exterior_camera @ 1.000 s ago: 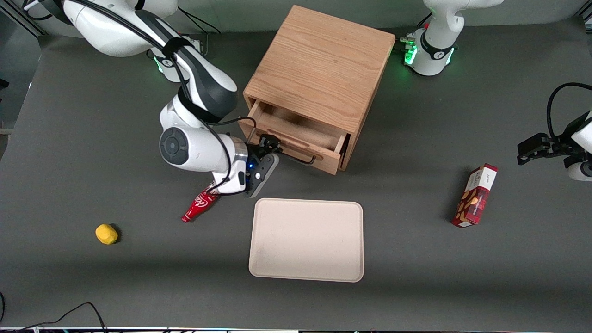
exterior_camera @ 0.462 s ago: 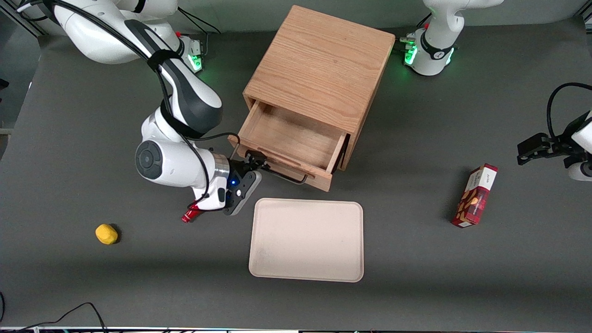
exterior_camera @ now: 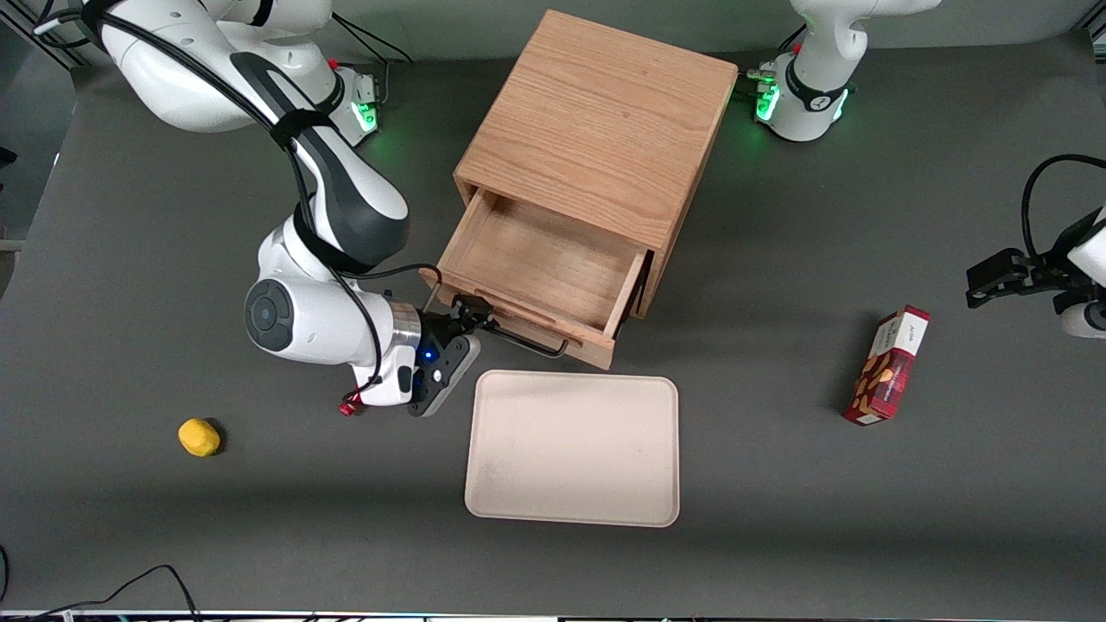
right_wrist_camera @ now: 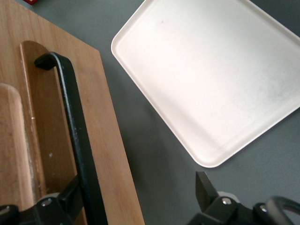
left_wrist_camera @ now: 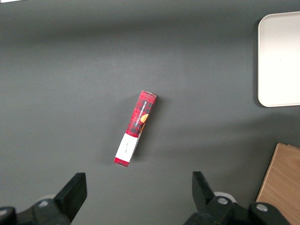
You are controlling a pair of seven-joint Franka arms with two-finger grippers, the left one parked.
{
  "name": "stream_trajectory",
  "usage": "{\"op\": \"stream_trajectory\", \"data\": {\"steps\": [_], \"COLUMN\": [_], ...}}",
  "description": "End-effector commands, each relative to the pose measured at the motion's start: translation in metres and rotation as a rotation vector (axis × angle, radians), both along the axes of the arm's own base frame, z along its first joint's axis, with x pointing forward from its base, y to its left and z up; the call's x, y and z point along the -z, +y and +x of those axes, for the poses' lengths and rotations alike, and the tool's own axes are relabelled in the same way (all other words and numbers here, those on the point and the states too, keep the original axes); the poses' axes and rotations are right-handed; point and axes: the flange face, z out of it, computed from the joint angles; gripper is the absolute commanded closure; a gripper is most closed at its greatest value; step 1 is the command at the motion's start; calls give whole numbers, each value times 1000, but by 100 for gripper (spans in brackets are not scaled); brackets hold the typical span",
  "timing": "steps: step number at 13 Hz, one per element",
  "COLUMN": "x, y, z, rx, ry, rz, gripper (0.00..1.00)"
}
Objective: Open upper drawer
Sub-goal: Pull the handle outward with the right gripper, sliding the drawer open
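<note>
The upper drawer [exterior_camera: 544,263] of the light-oak cabinet [exterior_camera: 596,121] stands pulled well out toward the front camera, and its inside is bare. Its thin black bar handle [exterior_camera: 518,337] runs along the drawer front. My right gripper [exterior_camera: 471,315] is at the handle's end nearest the working arm. In the right wrist view the gripper [right_wrist_camera: 137,192] is open: one finger [right_wrist_camera: 70,192] sits against the black handle [right_wrist_camera: 75,122] next to the drawer front [right_wrist_camera: 101,117], and the other finger [right_wrist_camera: 205,187] hangs over the dark table. The lower drawer is hidden.
A cream tray [exterior_camera: 572,449] lies just in front of the open drawer, also in the right wrist view [right_wrist_camera: 211,79]. A red bottle [exterior_camera: 349,408] lies mostly under my wrist. A yellow object [exterior_camera: 199,436] lies toward the working arm's end. A red box [exterior_camera: 888,367] lies toward the parked arm's end.
The upper drawer has slid farther out toward the front camera. My gripper and wrist have moved with the handle the same way, covering more of the red bottle.
</note>
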Motion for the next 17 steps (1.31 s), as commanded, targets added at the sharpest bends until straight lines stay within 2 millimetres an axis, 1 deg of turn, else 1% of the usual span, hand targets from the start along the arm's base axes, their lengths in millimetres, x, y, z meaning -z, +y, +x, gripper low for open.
{"op": "stream_trajectory", "data": {"steps": [1, 2, 4, 6, 7, 10, 13, 15, 16, 17], "x": [3, 1, -1, 0, -1, -1, -3, -17, -30, -47], "y": [0, -5, -21, -27, -35, -39, -39, -33, -31, -33], "z": [18, 25, 38, 42, 46, 49, 49, 44, 40, 38], "rx": [-18, -10, -13, -22, -12, -26, -8, 49, 82, 105], "ry": [-35, -47, -78, -89, -98, -109, -96, -70, -45, -17], "rz": [22, 27, 19, 17, 11, 10, 18, 17, 10, 3], "gripper": [0, 0, 0, 0, 0, 0, 0, 0, 0, 0]}}
